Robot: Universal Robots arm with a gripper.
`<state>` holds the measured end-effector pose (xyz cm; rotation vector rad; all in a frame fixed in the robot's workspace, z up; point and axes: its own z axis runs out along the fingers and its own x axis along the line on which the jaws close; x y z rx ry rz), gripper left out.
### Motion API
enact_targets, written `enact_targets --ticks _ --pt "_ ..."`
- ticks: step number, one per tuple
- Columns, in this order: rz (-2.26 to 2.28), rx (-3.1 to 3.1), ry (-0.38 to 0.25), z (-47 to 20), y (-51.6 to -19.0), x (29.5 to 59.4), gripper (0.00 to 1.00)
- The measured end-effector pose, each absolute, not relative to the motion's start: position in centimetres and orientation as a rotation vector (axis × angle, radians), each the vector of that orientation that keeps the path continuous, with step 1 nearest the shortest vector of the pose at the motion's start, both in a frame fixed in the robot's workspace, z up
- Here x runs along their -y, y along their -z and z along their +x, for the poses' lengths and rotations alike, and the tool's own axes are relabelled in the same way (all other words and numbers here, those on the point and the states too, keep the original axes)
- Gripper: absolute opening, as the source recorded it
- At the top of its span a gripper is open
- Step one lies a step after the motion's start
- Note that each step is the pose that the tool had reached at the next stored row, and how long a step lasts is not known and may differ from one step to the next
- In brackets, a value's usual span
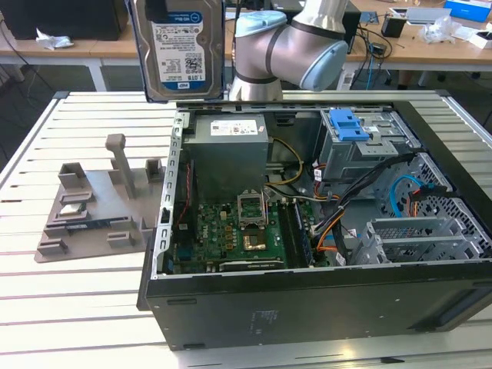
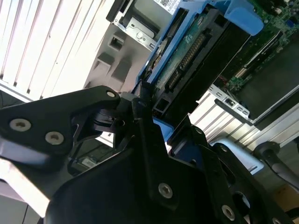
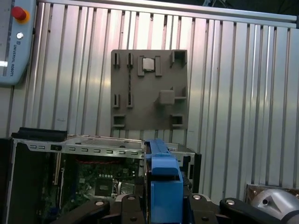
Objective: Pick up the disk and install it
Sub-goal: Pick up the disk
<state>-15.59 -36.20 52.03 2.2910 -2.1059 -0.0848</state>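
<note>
The disk (image 1: pixel 178 50), a silver-grey hard drive with a blue-and-white label and blue side rails, hangs upright high above the table, over the open computer case's rear corner on the exterior view's left. In the second wrist view my gripper (image 2: pixel 150 108) is shut on the disk (image 2: pixel 196 46), its black fingers (image 2: pixel 140 105) clamping one end beside the connector edge. The first wrist view shows the disk's blue rail (image 3: pixel 163 179) edge-on between the finger bases, above the case.
The open computer case (image 1: pixel 307 307) lies on the slatted table (image 1: pixel 77 307). Inside are a grey power supply box (image 1: pixel 228 154), the motherboard (image 1: pixel 231 231) and a drive cage with a blue latch (image 1: pixel 350 123). A grey fixture plate (image 1: pixel 100 204) sits to the exterior view's left.
</note>
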Motion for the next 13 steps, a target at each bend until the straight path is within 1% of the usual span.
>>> enact_targets --ticks 13 --pt "2.291 2.106 0.085 -12.9 -52.0 36.4 0.37"
